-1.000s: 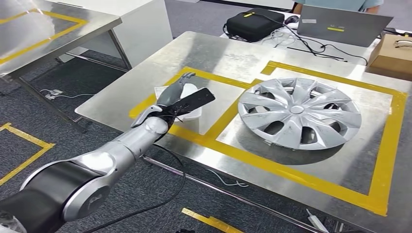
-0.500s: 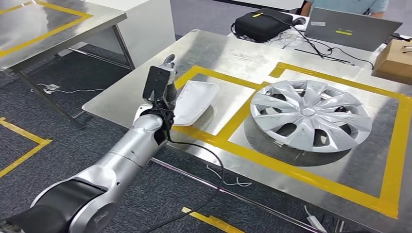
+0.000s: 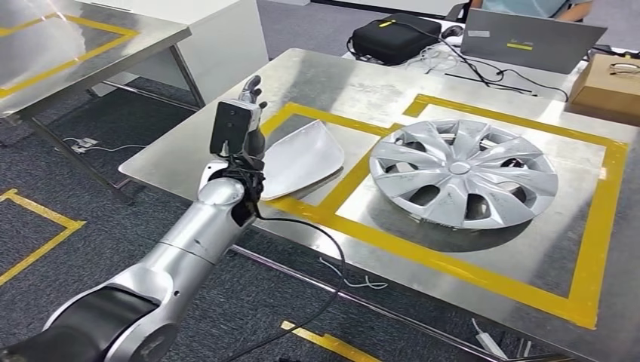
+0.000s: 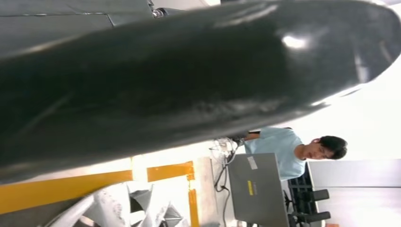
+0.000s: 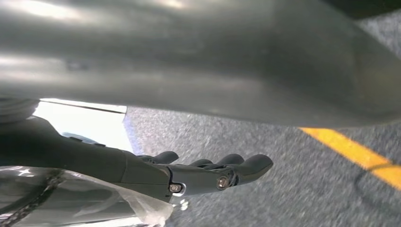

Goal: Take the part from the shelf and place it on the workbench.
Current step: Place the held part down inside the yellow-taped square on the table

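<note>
The white part (image 3: 302,160) lies on the workbench (image 3: 362,90), left of the hubcap (image 3: 463,175). The left hand (image 3: 243,124) is raised at its near-left edge, fingers spread, nothing held; the right hand (image 5: 208,175) is seen with fingers extended, empty.

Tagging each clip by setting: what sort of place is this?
Likely a workshop or robot test lab: a steel workbench marked with yellow tape, a silver wheel cover, and a grey laptop with cables.

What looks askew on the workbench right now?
The white part lies tilted, propped on one edge across the yellow tape rather than flat inside its square. The left hand is raised beside it. The hubcap sits normally.
</note>
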Action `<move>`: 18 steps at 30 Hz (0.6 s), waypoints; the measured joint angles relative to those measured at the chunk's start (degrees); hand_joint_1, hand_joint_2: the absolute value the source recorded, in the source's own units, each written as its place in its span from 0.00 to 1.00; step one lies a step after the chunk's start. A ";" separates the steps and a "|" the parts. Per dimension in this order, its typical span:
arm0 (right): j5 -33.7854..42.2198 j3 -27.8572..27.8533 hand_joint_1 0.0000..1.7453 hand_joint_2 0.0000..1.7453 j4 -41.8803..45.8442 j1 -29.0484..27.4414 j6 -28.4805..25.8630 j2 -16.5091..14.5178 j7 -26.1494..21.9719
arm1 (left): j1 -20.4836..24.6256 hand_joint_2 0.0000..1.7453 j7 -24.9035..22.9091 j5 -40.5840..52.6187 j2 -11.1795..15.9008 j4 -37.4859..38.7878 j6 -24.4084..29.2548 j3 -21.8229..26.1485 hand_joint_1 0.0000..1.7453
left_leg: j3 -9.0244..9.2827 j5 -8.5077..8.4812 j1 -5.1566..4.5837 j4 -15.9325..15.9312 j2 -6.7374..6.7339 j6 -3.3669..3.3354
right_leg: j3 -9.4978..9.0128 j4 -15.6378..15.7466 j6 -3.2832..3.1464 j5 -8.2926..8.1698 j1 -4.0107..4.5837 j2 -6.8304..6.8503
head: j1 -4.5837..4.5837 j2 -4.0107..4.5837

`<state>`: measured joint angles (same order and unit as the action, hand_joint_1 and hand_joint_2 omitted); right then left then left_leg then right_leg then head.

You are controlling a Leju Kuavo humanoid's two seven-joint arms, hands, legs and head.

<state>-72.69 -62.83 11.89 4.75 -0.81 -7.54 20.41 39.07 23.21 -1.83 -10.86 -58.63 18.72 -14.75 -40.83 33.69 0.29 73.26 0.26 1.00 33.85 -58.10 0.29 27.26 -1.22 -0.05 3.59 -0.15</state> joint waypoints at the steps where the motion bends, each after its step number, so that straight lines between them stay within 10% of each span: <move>1: -0.01 -0.03 0.00 0.00 0.00 -0.03 0.01 0.00 0.04 | -0.29 0.00 -0.01 -0.04 0.13 -0.01 0.05 -0.02 0.00 | -0.57 0.41 0.00 1.86 0.00 0.01 | 0.09 -0.01 -0.05 -0.07 0.01 0.00 | 0.01 0.00; 7: -0.05 -0.14 0.00 0.00 0.00 0.04 -0.04 -0.02 0.09 | -0.45 0.00 -0.02 -0.52 0.38 -0.70 0.28 -0.23 0.00 | 7.88 -6.30 -0.27 -14.08 0.02 -1.08 | 0.56 -0.10 0.73 -0.60 0.35 -0.02 | -0.03 0.00; 11: -0.08 -0.20 0.00 0.00 0.00 0.04 -0.13 -0.01 0.09 | -0.61 0.00 -0.02 -0.80 0.44 -0.84 0.33 -0.28 0.00 | 7.61 -6.93 -0.28 -15.15 -0.04 -2.27 | 1.58 -0.74 1.99 -0.18 0.21 0.00 | -0.11 0.00; 16: -0.11 -0.28 0.00 0.00 0.00 -0.05 -0.17 0.00 0.09 | -0.87 0.00 -0.02 -0.90 0.37 -0.89 0.34 -0.35 0.00 | 6.45 -7.98 -0.23 -15.37 -0.17 -3.23 | 7.46 -15.22 2.61 7.67 0.12 0.00 | -0.33 0.00; 18: -0.12 -0.29 0.00 0.00 0.00 -0.09 -0.17 0.00 0.09 | -1.05 0.00 -0.02 -0.97 0.37 -0.89 0.34 -0.35 0.00 | 6.05 -8.27 -0.26 -15.28 -0.16 -3.12 | 5.81 -13.38 2.61 6.12 0.12 0.01 | -0.33 0.00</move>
<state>-72.81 -63.12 11.89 4.66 -0.98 -7.54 20.50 38.01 23.19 -2.79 -10.49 -59.52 19.06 -15.10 -34.78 25.42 0.03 57.98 0.10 -2.12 39.67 -71.47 2.91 33.38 -1.10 -0.03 3.26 -0.15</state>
